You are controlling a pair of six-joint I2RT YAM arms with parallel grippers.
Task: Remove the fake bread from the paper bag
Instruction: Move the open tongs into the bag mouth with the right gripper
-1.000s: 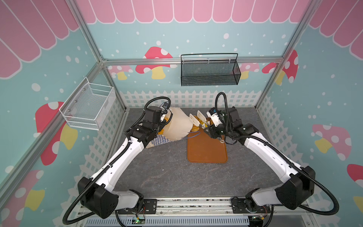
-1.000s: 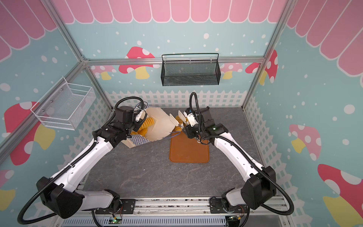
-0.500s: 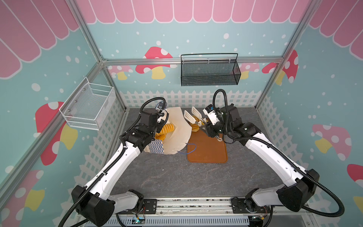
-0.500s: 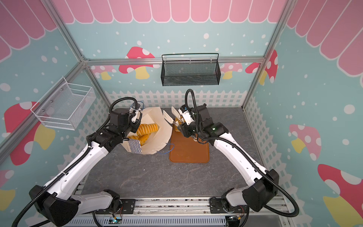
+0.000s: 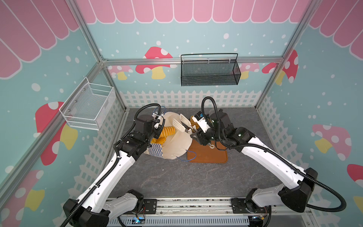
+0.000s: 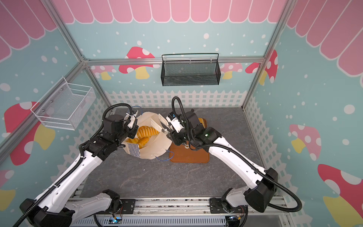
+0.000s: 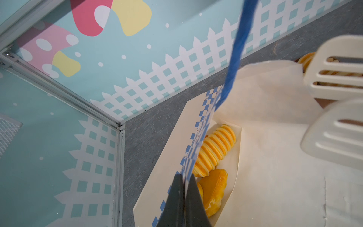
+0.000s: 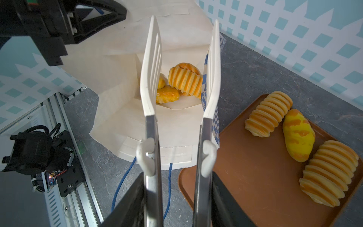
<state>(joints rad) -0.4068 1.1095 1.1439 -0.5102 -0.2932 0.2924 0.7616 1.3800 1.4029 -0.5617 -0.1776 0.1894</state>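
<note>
Grey stone-look counter [image 5: 176, 176] under pastel mushroom walls. On it, the right end effector [image 8: 177, 182] is clamped on a pair of tongs [image 8: 151, 78], whose white slotted blades stand spread at the mouth of the paper bag [image 8: 117, 94]. Opposite, the left end effector [image 7: 184, 178] is pressed together on the bag's checkered rim, holding the mouth open. Inside lies the fake bread [image 8: 185, 78], a ridged loaf uppermost; three loaves [image 8: 298, 133] sit on the brown tray [image 8: 255, 167] beside the bag. The blades should go in on either side of that ridged loaf, clear of the paper, then squeeze gently and withdraw straight.
</note>
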